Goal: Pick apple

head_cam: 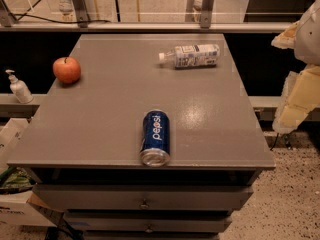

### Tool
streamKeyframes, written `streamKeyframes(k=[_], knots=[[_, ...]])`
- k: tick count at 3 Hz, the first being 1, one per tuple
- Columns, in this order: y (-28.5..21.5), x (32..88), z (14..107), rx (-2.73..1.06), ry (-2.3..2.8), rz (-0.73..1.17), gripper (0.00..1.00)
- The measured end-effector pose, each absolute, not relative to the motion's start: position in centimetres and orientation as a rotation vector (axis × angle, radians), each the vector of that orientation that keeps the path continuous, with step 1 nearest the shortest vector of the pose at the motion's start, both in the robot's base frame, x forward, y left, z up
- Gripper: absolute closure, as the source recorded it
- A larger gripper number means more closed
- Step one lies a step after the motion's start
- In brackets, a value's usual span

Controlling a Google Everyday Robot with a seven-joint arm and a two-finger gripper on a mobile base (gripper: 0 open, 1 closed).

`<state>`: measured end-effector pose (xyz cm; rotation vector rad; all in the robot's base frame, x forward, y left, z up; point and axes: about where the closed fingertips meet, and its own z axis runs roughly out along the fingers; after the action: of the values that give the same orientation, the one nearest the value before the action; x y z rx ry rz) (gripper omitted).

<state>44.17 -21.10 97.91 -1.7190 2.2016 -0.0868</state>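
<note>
The apple [66, 70] is small, round and red-orange with a short dark stem. It stands near the left edge of the grey table [110, 109], towards the back. Cream-white parts of my arm [300, 89] show at the right edge of the camera view, beside the table's right side and far from the apple. The gripper itself is in view at that edge.
A blue Pepsi can [155, 137] lies on its side at the table's front edge. A white plastic bottle [190, 56] lies on its side at the back right. A pump bottle [19, 87] stands on a ledge left of the table. Drawers sit under the tabletop.
</note>
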Motion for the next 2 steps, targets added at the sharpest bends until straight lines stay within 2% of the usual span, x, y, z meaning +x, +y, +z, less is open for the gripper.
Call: streamKeyframes(k=[1,2], knots=[[-18.7,46.0,98.2,-1.690,2.135,-0.022,0.00],[-14.3,48.1,98.2,-1.686,2.046,0.049,0.00]])
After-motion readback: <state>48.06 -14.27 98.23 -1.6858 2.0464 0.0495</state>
